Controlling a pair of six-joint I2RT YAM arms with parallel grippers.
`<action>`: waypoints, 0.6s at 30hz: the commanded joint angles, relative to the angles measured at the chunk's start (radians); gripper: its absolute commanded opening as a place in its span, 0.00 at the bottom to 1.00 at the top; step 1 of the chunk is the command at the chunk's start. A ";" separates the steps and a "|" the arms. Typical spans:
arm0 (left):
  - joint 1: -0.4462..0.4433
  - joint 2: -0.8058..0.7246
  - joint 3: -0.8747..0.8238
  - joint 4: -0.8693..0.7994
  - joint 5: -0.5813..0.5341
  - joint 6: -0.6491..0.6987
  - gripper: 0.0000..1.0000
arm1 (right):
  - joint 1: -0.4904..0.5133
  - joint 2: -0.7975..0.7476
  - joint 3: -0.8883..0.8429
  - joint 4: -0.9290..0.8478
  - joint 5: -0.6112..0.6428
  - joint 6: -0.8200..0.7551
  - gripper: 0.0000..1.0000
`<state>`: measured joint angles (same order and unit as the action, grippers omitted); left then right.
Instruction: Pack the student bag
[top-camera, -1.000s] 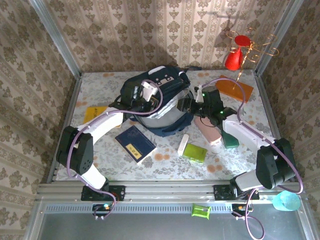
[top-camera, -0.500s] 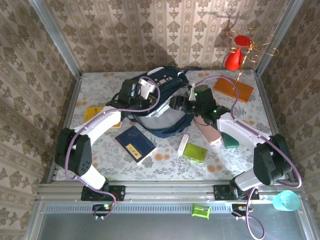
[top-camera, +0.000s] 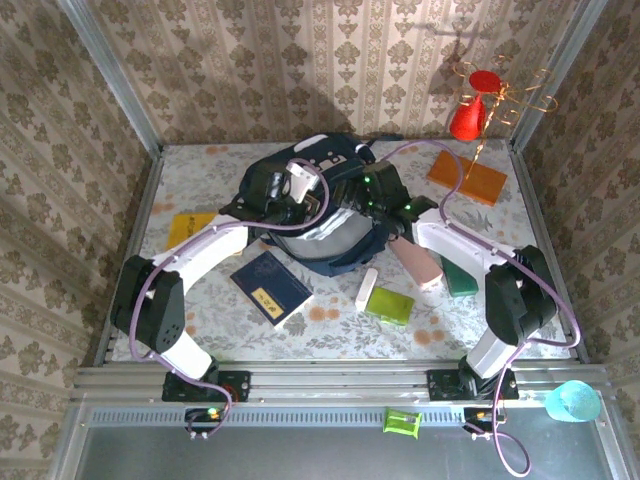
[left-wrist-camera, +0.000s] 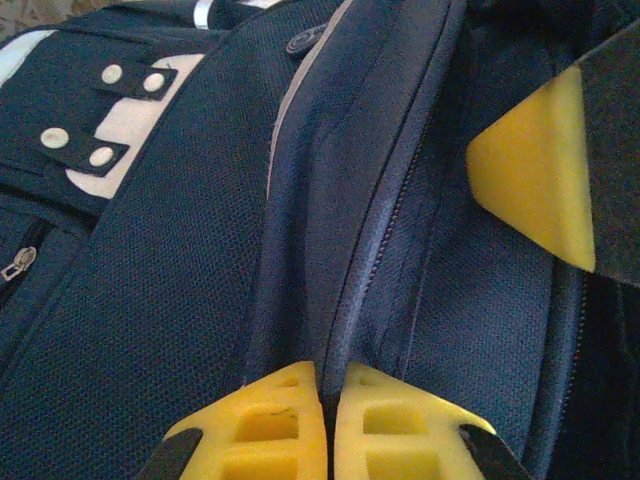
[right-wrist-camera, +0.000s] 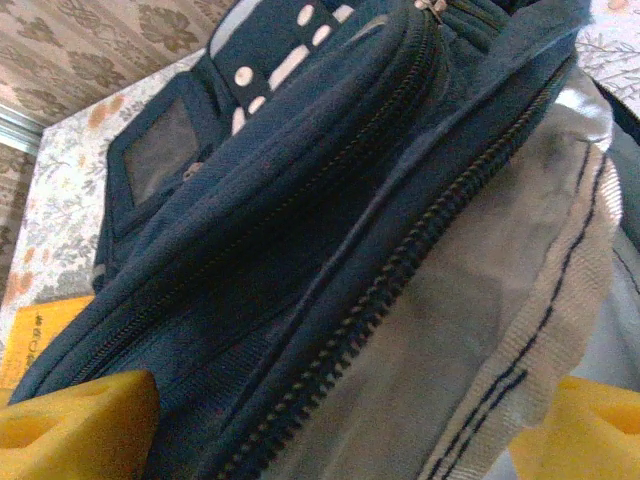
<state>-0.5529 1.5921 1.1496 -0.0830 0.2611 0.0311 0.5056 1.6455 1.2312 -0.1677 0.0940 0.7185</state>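
Pinching student bag (left-wrist-camera: 150, 250) seam, left gripper (left-wrist-camera: 330, 385)

The student bag (top-camera: 330, 240) lies at the middle of the bench (top-camera: 200, 170), towards the back. The left gripper (top-camera: 292, 200) sits on the bag's left part, pinched onto a fold beside the zip. The right gripper (top-camera: 350, 195) is just to its right, with the rim of the bag's mouth between its spread fingers. A notebook (top-camera: 270, 287) lies in front of the bag, to the left. A flat card (top-camera: 190, 227) lies further left. A tube (top-camera: 367, 288) and a small box (top-camera: 389, 304) lie side by side in front of the bag, to the right. A board (top-camera: 467, 178) lies at the back right.
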 joint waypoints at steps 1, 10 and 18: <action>0.004 -0.043 0.001 0.053 -0.055 0.019 0.00 | -0.042 -0.053 -0.075 -0.039 0.021 0.002 0.85; 0.011 -0.033 0.003 0.060 -0.049 0.010 0.00 | -0.131 -0.096 -0.202 0.044 -0.144 0.044 0.58; 0.012 -0.034 -0.002 0.064 -0.039 0.001 0.00 | -0.168 -0.072 -0.215 0.169 -0.311 0.105 0.30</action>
<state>-0.5571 1.5921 1.1385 -0.0818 0.2443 0.0452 0.3473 1.5578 1.0260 -0.0360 -0.1455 0.7952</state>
